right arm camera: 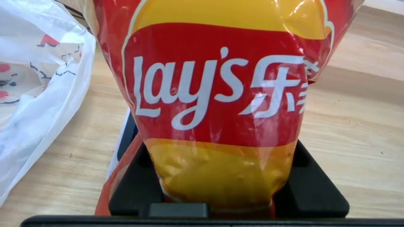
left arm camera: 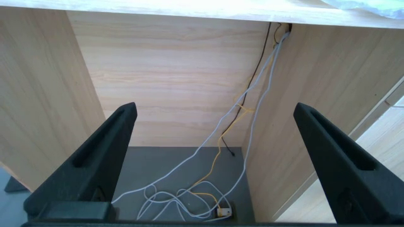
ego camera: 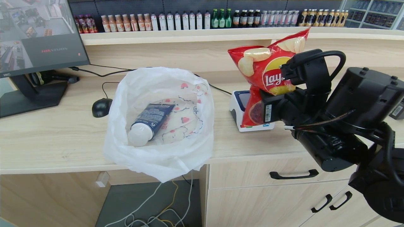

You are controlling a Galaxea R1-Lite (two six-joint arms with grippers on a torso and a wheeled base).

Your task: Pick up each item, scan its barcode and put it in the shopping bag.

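The right end effector [ego camera: 268, 111] [right arm camera: 218, 192] is clenched on the lower end of a red and yellow bag of crisps [ego camera: 264, 71] [right arm camera: 218, 94], one black finger on each side of it. The bag of crisps stands nearly upright above the end effector, its top leaning slightly to the robot's right, and it is clear of the tabletop [ego camera: 56, 138]. Just behind and below the end effector sits a small white scanner [ego camera: 236, 108] with a dark screen on top. The lower corner of the bag of crisps hangs in front of it, and whether the two touch cannot be told.

Left of the right end effector, on the same tabletop and apart from the scanner, stands the white shopping bag [ego camera: 157, 159] with its mouth open. A dark blue tube [ego camera: 151, 121] with a white cap lies slanted inside it.

The left end effector [left arm camera: 214, 170] is released, its two black fingers [left arm camera: 95, 170] spread wide with nothing between them. It is below the tabletop's edge, facing a wooden recess where white and yellow cables [left arm camera: 189, 198] lie coiled on the dark floor.

Beyond the shopping bag, farther left of the right end effector, lies a black mouse [ego camera: 101, 107], and past that a monitor [ego camera: 38, 34] on its stand. Along the shelf [ego camera: 189, 34] at the back stands a row of bottles [ego camera: 205, 19].
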